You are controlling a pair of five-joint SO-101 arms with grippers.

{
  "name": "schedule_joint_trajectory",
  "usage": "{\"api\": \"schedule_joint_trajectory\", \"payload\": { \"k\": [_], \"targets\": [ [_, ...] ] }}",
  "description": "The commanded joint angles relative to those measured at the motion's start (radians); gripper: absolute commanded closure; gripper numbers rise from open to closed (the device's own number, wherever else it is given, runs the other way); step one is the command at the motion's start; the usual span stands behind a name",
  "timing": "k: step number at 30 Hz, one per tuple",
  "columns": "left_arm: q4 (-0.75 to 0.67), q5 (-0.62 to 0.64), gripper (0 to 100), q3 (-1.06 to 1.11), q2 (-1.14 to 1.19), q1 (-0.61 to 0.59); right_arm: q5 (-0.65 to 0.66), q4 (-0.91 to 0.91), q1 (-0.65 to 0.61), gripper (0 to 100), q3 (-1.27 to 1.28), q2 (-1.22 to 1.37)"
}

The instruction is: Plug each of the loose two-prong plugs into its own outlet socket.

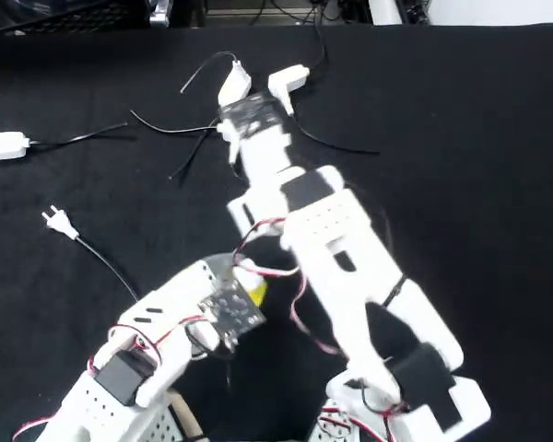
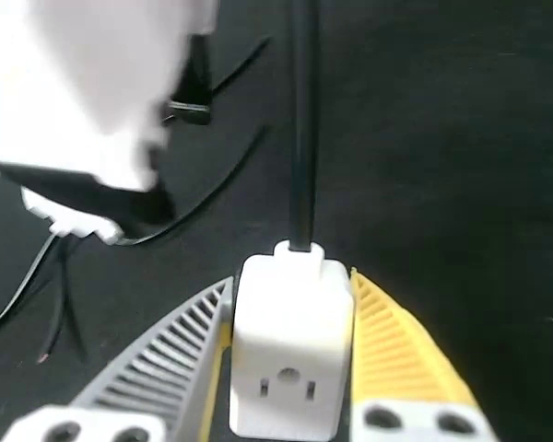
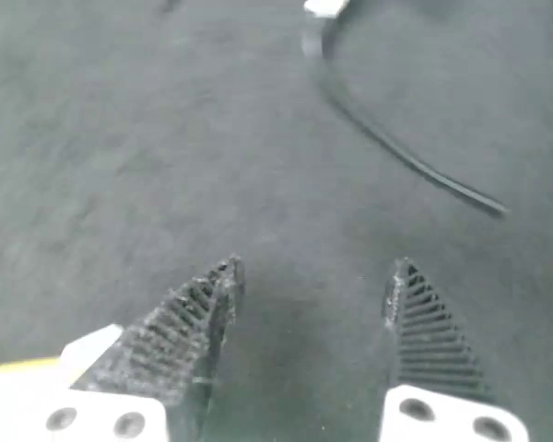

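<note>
My left end effector (image 2: 290, 284) is clamped on a white outlet socket (image 2: 290, 368). One grey finger (image 2: 166, 354) and one yellow finger (image 2: 392, 350) press against its sides. The socket's long axis runs along the fingers. Its slotted face points back toward the wrist camera, and a black cord (image 2: 301, 120) leaves its far end, running straight away over the counter (image 2: 461, 138). Seen from above, this grip sits near the middle of the counter's near edge.

A loose two-prong plug (image 1: 61, 221) lies flat close to the left edge. Its prongs point toward the far-left corner, and its long axis is diagonal. Its thin lead (image 1: 106, 262) trails back toward the near edge. A white block (image 1: 5, 145) lies at the left edge, farther back.

My right end effector (image 3: 313, 276) is partly open over the counter toward the far edge and holds nothing. A loose cable (image 3: 396, 157) lies just beyond its fingertips.
</note>
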Motion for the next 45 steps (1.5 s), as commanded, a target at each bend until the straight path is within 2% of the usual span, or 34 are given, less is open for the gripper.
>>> {"api": "schedule_joint_trajectory", "payload": {
  "k": [1,7,12,25,30,39,42,45],
  "targets": [
    [0.002,0.009,84,0.016,-0.006,-0.061,0.043,0.017,-0.029,74.5,-0.056,-0.073],
    [-0.084,0.011,84,0.016,-0.005,-0.150,0.048,0.144,-0.037,76.6,-0.139,-0.094],
    [-0.133,0.012,84,0.016,-0.005,-0.185,0.049,0.259,-0.107,78.4,-0.237,-0.094],
    [-0.167,0.017,84,0.016,-0.005,-0.150,0.049,0.275,-0.114,78.4,-0.246,-0.101],
    [-0.157,0.040,79,0.016,-0.003,-0.150,0.049,0.279,-0.112,78.4,-0.246,-0.102],
    [-0.120,0.068,79,0.016,-0.005,-0.160,0.041,0.275,-0.084,78.4,-0.225,-0.170],
    [-0.078,0.066,79,0.016,-0.006,-0.213,0.041,0.273,-0.044,78.3,-0.217,-0.174],
    [-0.074,0.066,79,0.016,-0.008,-0.328,0.040,0.273,-0.009,78.3,-0.217,-0.174]
  ]
}}
